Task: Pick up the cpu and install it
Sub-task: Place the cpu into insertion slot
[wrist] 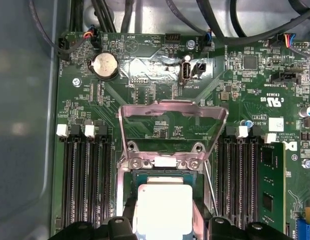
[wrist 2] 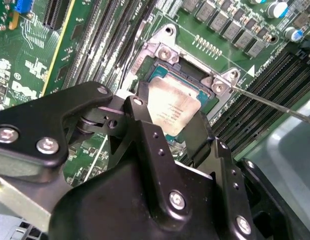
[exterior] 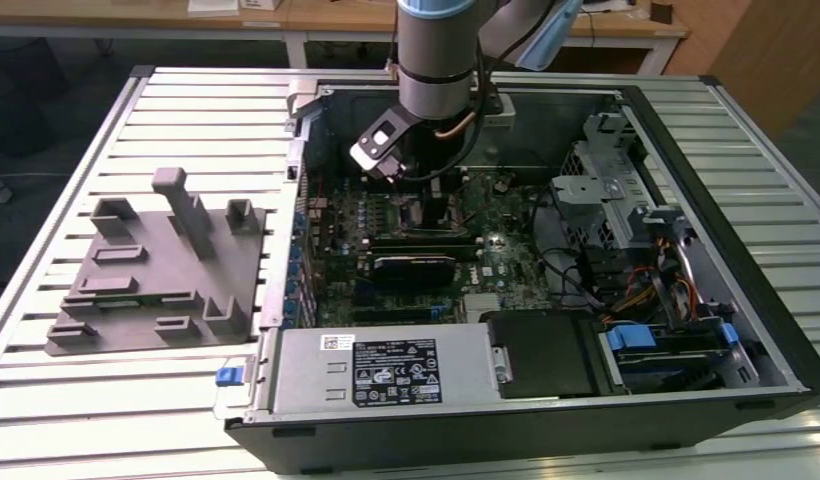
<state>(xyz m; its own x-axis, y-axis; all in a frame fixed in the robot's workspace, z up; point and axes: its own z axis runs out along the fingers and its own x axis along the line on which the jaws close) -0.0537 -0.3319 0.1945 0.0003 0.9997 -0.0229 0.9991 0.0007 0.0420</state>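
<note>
A big table [exterior: 63,400] made of metal strips holds an open computer case [exterior: 517,425]. Inside the case lies a green board [wrist: 144,95], and in the board is the socket [wrist 2: 190,75]. That is the square hole where the chip goes, so everything here is placed from it.

A grey block [exterior: 143,290] sits on the table, well away from the socket and outside the case, on the exterior view's left. The robot arm [exterior: 437,50] reaches down into the case, right above the socket. Long black slots [wrist: 87,185] run on both sides of the socket. A metal flap [wrist: 170,106] at the socket's edge is swung open and stands up at an angle.

The gripper [wrist 2: 166,115] is just over the socket. Its black fingers [wrist 2: 144,130] are pinching the cpu [wrist: 162,205], one on each side. The silver chip sits right in the socket's opening. I cannot tell if it rests all the way down yet.

I think this is the putting-in step, and the picking-up part is done. The next move calls for a gentle touch. The chip has to sit flat and line up square with the socket's sides, because a tilt or a push could hurt it.
</note>
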